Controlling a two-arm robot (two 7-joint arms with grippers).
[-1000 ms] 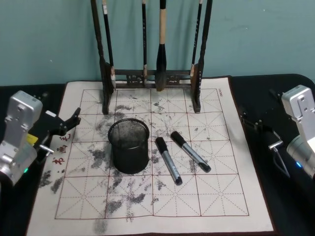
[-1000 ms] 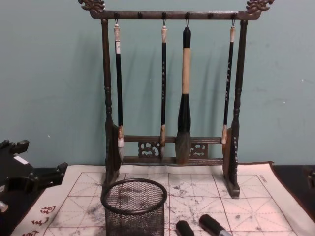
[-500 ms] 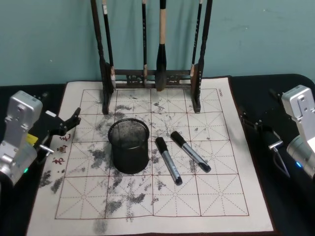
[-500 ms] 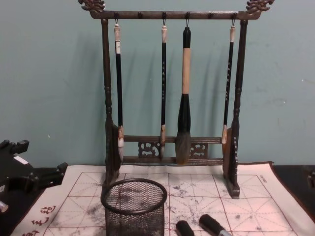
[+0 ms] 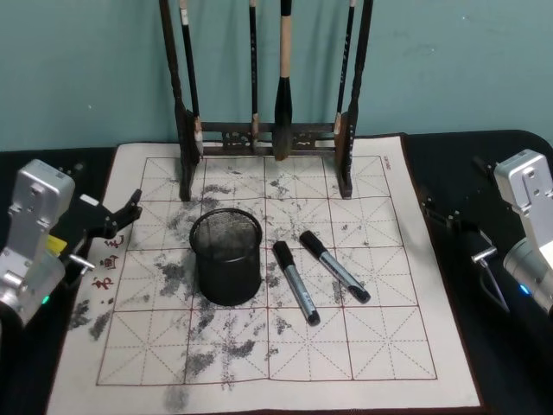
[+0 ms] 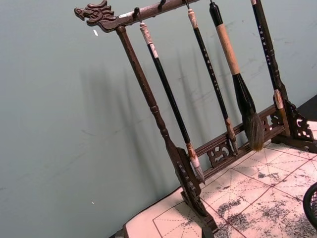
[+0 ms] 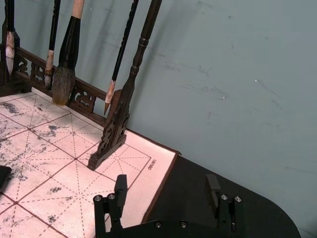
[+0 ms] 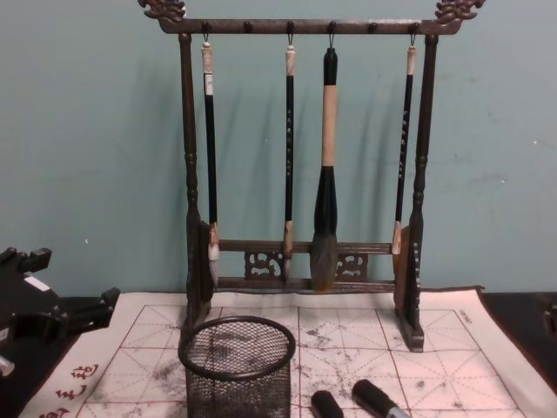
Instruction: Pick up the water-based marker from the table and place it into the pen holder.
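Lying flat on the ink-stained mat point(image 5: 380, 346), just right of the upright holder point(image 5: 226, 257): one marker point(image 5: 296, 283) and a second marker point(image 5: 334, 266) beside it, not touching, black caps pointing back and left toward the rack point(image 8: 189, 174). At the mat's left edge, left gripper point(image 5: 123, 216) hovering with fingers point(image 8: 96, 305) apart and empty, the holder between it and the markers. Over the dark bench point(image 5: 501, 363) beyond the mat's right edge, right gripper point(image 7: 167, 182), fingers point(image 7: 120, 186) also spread with nothing held, well apart from both markers.
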